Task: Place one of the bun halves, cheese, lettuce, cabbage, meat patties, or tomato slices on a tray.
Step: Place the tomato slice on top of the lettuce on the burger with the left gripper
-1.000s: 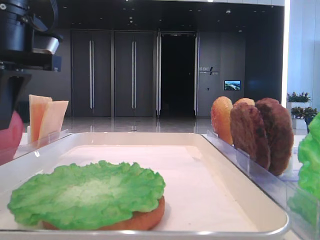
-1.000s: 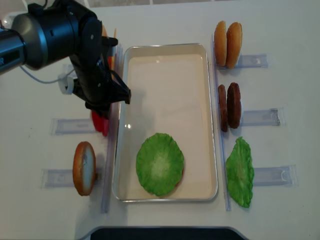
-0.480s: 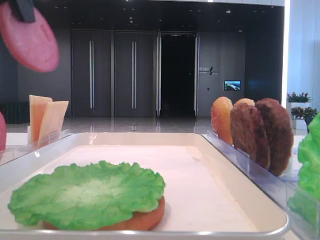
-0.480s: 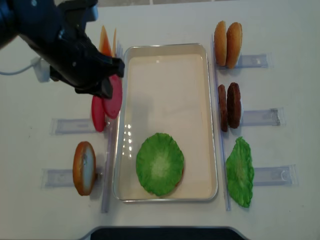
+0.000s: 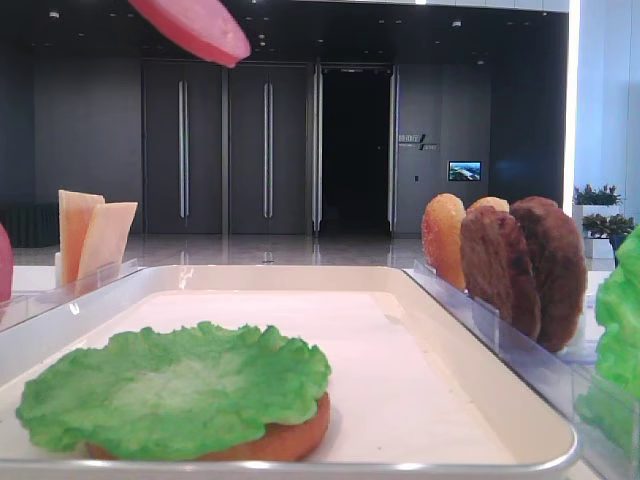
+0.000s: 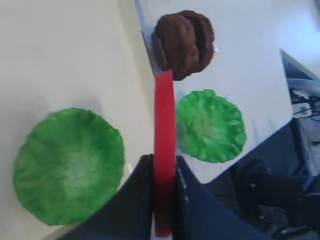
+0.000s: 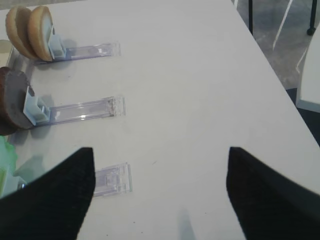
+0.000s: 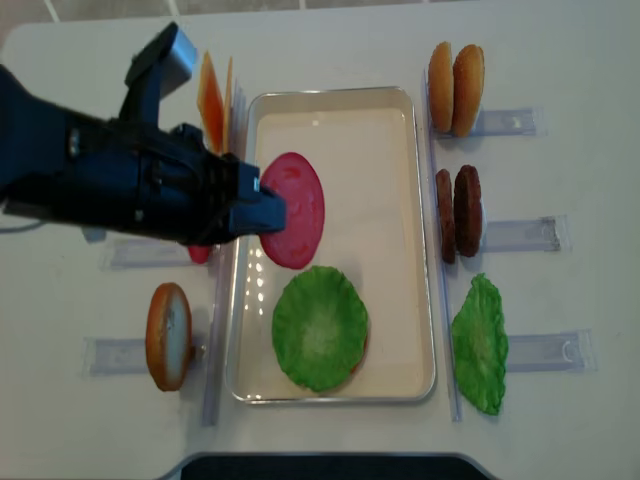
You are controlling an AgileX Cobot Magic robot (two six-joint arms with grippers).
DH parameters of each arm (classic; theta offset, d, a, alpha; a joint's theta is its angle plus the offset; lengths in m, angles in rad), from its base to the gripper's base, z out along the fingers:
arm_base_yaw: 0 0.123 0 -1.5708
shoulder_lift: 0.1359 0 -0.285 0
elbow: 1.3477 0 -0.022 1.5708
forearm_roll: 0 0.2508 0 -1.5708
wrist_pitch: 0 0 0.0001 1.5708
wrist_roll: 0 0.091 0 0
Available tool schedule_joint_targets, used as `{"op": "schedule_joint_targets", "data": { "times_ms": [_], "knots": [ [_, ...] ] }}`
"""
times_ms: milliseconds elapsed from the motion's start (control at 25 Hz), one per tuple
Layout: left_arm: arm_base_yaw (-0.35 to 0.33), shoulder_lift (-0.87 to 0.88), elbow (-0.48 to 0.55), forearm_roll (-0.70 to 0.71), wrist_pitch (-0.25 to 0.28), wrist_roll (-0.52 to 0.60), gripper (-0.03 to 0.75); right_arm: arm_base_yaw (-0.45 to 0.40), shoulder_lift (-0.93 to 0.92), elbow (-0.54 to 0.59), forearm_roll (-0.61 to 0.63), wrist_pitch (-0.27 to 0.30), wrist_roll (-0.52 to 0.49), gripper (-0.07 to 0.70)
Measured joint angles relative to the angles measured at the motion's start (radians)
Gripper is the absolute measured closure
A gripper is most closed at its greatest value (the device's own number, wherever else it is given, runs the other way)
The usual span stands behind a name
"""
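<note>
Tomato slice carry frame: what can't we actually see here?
- Bun half under the tray's lettuce: only its edge shows in the front view; overhead the leaf covers it.
- Remaining tomato slice in the left rack: mostly hidden overhead by the left hand.
- Held tomato slice: cut by the front view's top edge.
- Right hand: only two dark fingers, cut off at the bottom edge.
</note>
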Motion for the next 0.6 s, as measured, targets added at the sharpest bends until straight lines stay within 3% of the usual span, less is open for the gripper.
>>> {"op": "schedule_joint_targets", "data": {
  "times_ms": [240,440,600],
  "knots": [
    [0.0,-0.004,0.151,-0.354,-0.05,0.339,0.664,0.0,0.0,0.0,0.0,0.0,0.0,0.087],
    [0.0,0.007,0.208,-0.431,-0.06,0.405,0.664,0.0,0.0,0.0,0.0,0.0,0.0,0.087],
    [0.0,0.072,0.214,-0.449,-0.036,0.409,0.664,0.0,0.0,0.0,0.0,0.0,0.0,0.087]
  ]
}}
